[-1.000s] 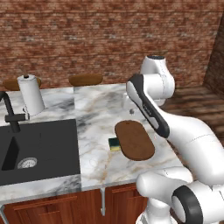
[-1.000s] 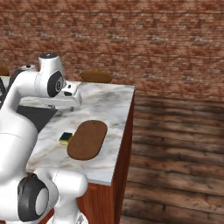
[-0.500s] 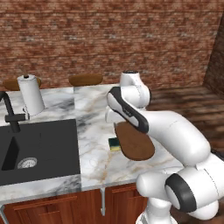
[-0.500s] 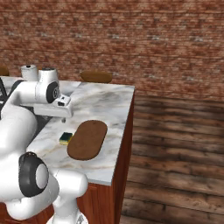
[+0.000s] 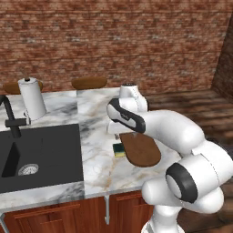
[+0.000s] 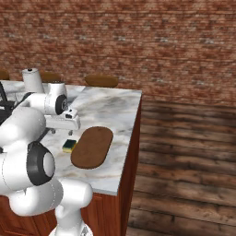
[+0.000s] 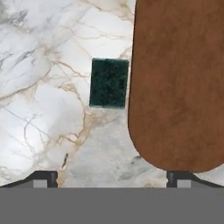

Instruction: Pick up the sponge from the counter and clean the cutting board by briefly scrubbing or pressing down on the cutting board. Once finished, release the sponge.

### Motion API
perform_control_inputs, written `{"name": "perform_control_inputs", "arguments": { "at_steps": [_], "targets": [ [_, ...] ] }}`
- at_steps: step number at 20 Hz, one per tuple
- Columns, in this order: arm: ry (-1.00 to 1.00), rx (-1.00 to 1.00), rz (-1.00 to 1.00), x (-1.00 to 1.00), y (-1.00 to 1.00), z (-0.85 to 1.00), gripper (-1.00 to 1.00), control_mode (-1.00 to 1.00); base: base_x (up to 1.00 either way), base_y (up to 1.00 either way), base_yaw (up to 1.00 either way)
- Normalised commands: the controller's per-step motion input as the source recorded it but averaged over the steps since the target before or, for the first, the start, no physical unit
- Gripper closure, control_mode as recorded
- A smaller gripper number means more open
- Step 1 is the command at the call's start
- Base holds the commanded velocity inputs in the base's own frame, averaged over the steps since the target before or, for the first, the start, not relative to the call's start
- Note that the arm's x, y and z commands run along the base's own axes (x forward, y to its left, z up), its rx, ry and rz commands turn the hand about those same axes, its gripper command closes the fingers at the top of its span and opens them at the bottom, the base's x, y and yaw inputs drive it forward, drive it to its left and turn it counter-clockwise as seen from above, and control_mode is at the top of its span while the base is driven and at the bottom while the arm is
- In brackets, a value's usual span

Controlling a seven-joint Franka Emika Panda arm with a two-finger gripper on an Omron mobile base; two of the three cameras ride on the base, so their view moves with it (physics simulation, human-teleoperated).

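On the counter (image 7: 48,109), sponge (image 7: 109,83) lies just beside the board (image 7: 179,83), ungrasped. Gripper (image 7: 112,177) above, spread wide, empty. Risk: descending off-centre, a finger lands on the board and misses the sponge.

A small rectangular yellow sponge with a dark green scrub top (image 7: 109,83) lies beside the plain dark brown oval wooden cutting board (image 7: 177,83) on the white marble tabletop (image 7: 43,105) veined grey and tan.
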Motion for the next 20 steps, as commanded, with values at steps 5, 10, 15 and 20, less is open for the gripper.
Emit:
{"name": "perform_control_inputs", "arguments": {
  "at_steps": [5,10,15,20],
  "targets": [
    [0.00,0.00,0.00,0.11,0.00,-0.53,-1.00,-1.00,0.00,0.00,0.00],
    [0.00,0.00,-0.01,0.11,0.00,-0.38,-1.00,-1.00,0.00,0.00,0.00],
    [0.00,0.00,-0.02,0.08,0.00,-0.18,-1.00,-1.00,0.00,0.00,0.00],
    [0.00,0.00,-0.03,0.02,0.00,0.00,-1.00,-1.00,0.00,0.00,0.00]
  ]
}}
